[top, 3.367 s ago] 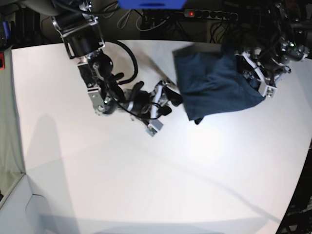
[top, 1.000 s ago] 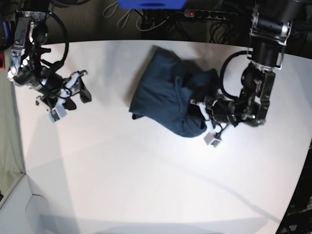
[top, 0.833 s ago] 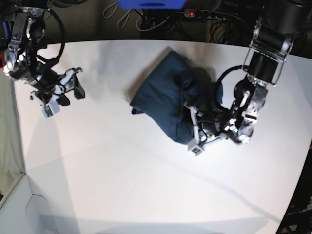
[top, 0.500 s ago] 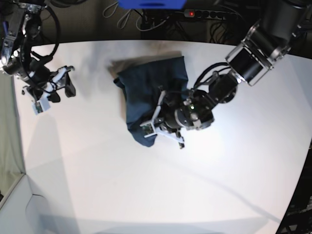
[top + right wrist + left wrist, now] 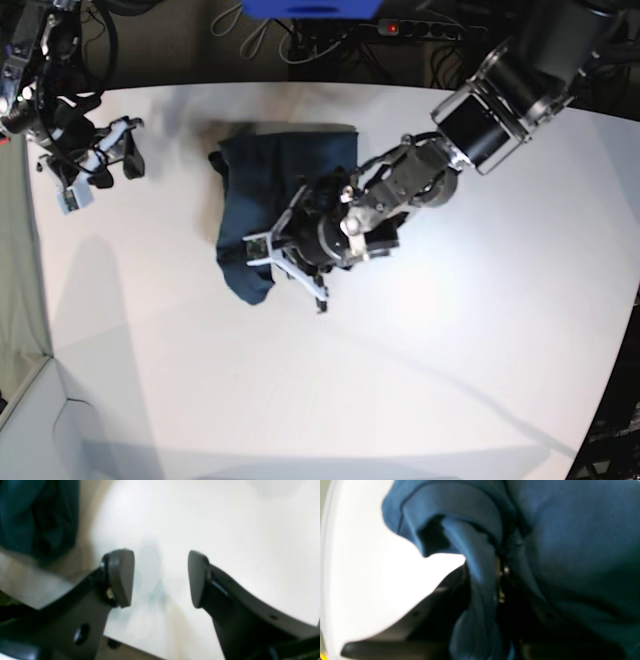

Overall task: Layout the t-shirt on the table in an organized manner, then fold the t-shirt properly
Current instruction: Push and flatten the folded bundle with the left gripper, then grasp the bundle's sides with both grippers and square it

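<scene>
At the far left of the base view, the right gripper point(image 5: 105, 160) hovers over the white table point(image 5: 450, 360) with its jaws spread and nothing between them. Toward the centre, the dark navy t-shirt point(image 5: 265, 200) lies bunched in a loose heap. Reaching in from the right, the left gripper point(image 5: 290, 255) sits at the heap's lower edge, pinching a fold of cloth. To lay the shirt out well, it likely needs a firm hold on a single hem edge, drawn slowly so the layers unbunch flat.
</scene>
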